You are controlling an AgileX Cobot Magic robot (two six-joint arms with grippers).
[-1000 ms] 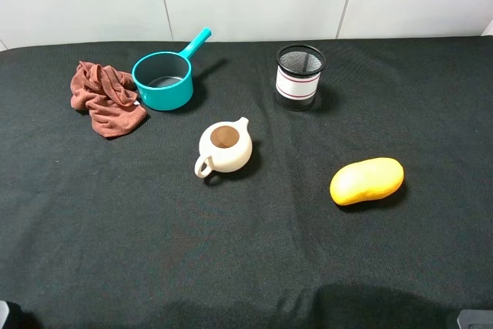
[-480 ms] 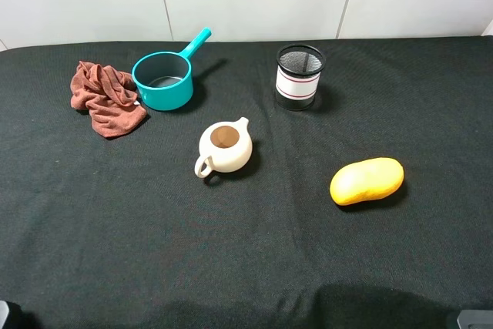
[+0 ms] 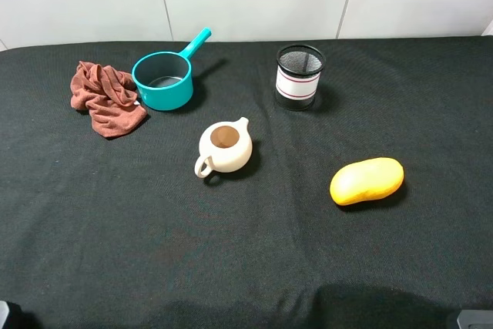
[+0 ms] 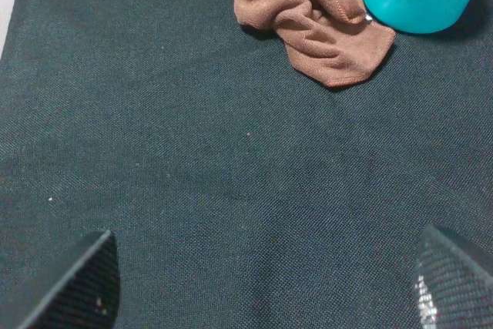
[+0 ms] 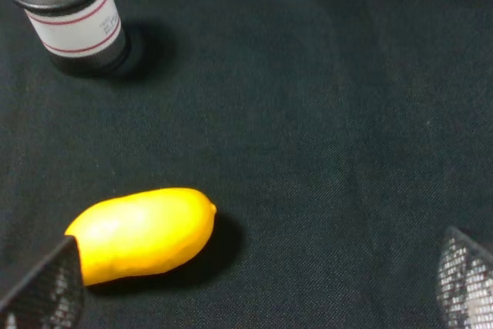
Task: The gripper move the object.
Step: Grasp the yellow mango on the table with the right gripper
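Observation:
The yellow-orange mango-like object (image 3: 367, 180) lies on its side on the black cloth-covered table (image 3: 308, 267), right of centre. In the right wrist view the object (image 5: 142, 233) lies just ahead of my right gripper (image 5: 262, 267), near one fingertip (image 5: 46, 290); the jaws are wide open and empty. My left gripper (image 4: 266, 267) is also open and empty over bare cloth, far from the object. In the exterior high view only small dark arm parts show at the bottom corners.
A cream teapot (image 3: 224, 147) stands at the centre. A black mesh cup (image 3: 299, 75) with a white band stands behind it to the right and shows in the right wrist view (image 5: 69, 17). A teal saucepan (image 3: 163, 78) and a brown rag (image 3: 104, 98) are at the back left.

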